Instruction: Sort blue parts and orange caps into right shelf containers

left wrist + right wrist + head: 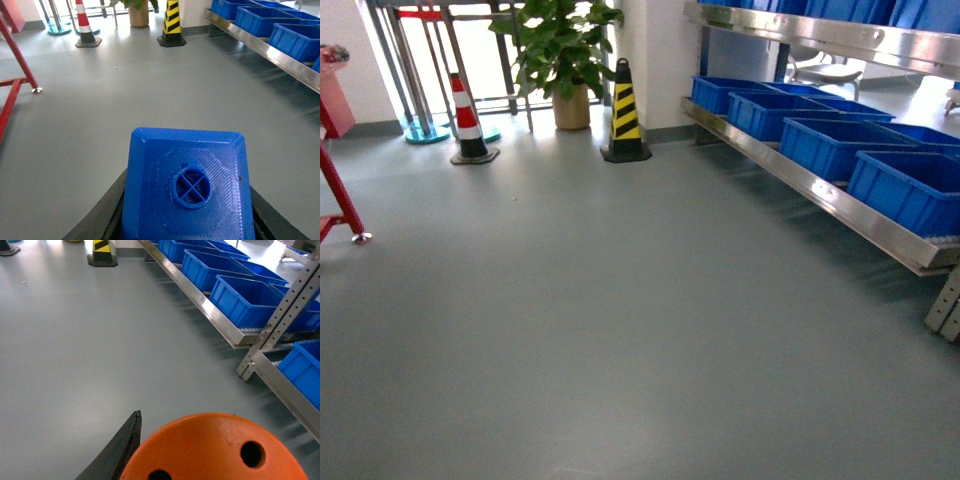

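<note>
Currently held: blue part (187,187), stud up, clamped in the left gripper (185,220), and orange cap (215,450) gripped by the right gripper (200,465), both likely light, rigid, smooth plastic best pinched on flat sides; crates (910,185) wait on right shelf (820,195).

No readable text, labels, brand names or numbers appear in any of the three views. The nearest things to signs are warning markings: a traffic cone (625,112) with black and yellow diagonal stripes, standing just right of the potted plant (563,60), and a second cone (468,120) with red and white bands, to the plant's left. Neither cone carries any lettering that can be made out.
</note>
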Tool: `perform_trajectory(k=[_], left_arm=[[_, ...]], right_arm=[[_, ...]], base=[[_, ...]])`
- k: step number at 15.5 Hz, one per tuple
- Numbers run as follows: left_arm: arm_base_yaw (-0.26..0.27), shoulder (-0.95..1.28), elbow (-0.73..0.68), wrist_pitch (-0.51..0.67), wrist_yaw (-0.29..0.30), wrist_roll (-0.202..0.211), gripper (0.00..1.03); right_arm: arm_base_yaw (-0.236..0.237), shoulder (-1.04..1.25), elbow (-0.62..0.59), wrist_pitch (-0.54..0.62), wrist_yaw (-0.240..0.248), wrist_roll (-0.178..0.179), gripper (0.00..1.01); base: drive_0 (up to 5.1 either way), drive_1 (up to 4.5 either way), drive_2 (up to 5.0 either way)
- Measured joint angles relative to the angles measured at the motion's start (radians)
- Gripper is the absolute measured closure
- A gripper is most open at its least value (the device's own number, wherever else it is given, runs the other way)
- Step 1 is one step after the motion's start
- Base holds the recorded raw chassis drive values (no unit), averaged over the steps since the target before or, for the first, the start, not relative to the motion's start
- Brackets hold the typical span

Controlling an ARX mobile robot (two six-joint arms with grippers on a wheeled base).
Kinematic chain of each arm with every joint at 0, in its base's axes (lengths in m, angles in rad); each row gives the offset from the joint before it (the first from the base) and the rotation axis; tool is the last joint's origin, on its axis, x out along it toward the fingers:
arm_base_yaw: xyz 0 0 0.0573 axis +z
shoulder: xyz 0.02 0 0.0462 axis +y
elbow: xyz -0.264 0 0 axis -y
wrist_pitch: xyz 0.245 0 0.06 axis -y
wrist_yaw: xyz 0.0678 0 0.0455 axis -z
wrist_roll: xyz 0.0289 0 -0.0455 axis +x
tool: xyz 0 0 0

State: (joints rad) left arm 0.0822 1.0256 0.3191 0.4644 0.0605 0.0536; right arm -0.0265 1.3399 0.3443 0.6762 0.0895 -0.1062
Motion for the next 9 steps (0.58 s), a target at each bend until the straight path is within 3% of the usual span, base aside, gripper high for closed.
perform_trajectory(k=[9], left_arm=[[0.000,0.000,0.000,0.000,0.000,0.000,0.59]], right_arm=[[0.000,0.000,0.000,0.000,0.000,0.000,0.58]], base=[[-1.6,-1.63,-1.6]])
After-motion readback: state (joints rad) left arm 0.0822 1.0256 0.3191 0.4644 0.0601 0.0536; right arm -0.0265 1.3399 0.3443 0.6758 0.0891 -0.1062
